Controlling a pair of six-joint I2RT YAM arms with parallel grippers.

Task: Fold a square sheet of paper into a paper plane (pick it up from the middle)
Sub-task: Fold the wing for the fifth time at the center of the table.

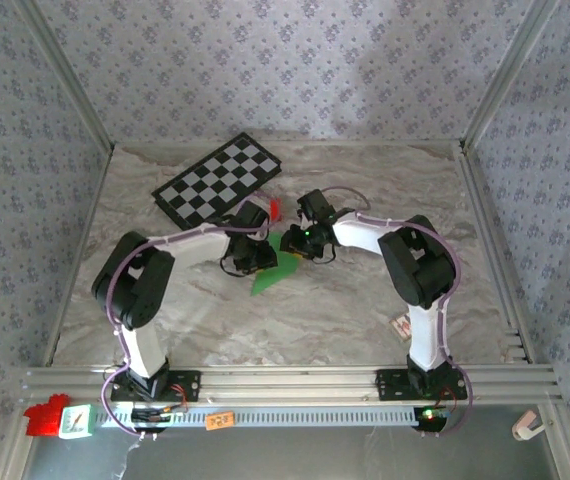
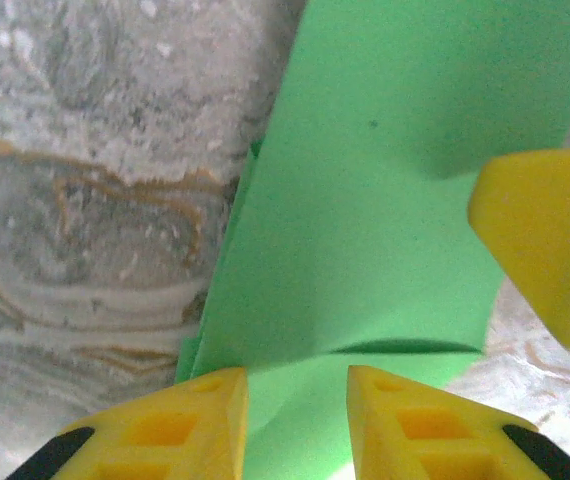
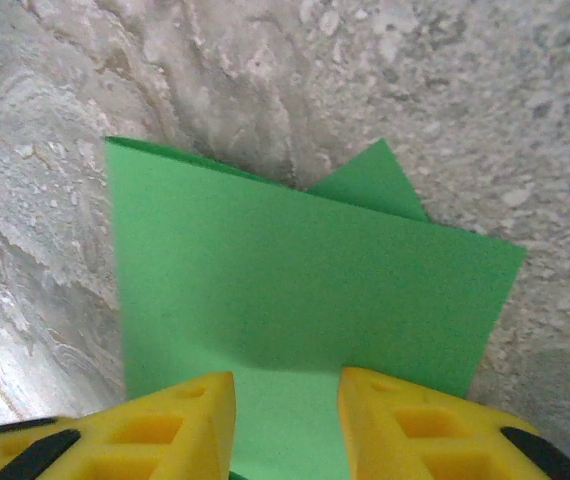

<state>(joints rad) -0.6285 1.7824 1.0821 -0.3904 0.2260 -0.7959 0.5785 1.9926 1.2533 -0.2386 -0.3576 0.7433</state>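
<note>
Seen from above, the left pincer sat just left of the worktop's centre. The square sheet of paper, already folded into a narrower shape, lay immediately at its 4 o'clock.

In the left wrist view, the left pincer had its jaws drawn in to a narrow gap. The green paper ran up out of that gap from 6 o'clock toward 1 o'clock. I could not tell whether the pads were actually biting the sheet or only flanking it. At 3 o'clock in that view, a yellow finger of the other arm met the paper's edge.

From above, the paper's long axis ran from about 1 o'clock, tucked between the two pincers, to 7 o'clock. There its free pointed end trailed over bare marble. The checkered board lay well off at its 11 o'clock and the small red block near its 12 o'clock.

The right pincer came in from the sheet's 1 o'clock, facing the left one across the middle. In its own camera, the right pincer likewise showed a narrow gap. The paper spread from there toward 12 o'clock, and a second flap peeked out at 1 o'clock. Whether it had a grip was again unclear.

Both pincers were equally close, on opposite sides of the sheet, near its middle. By my judgement, the next crease would depend on the loose tail at 7 o'clock, which leaned toward the left arm's side.
</note>
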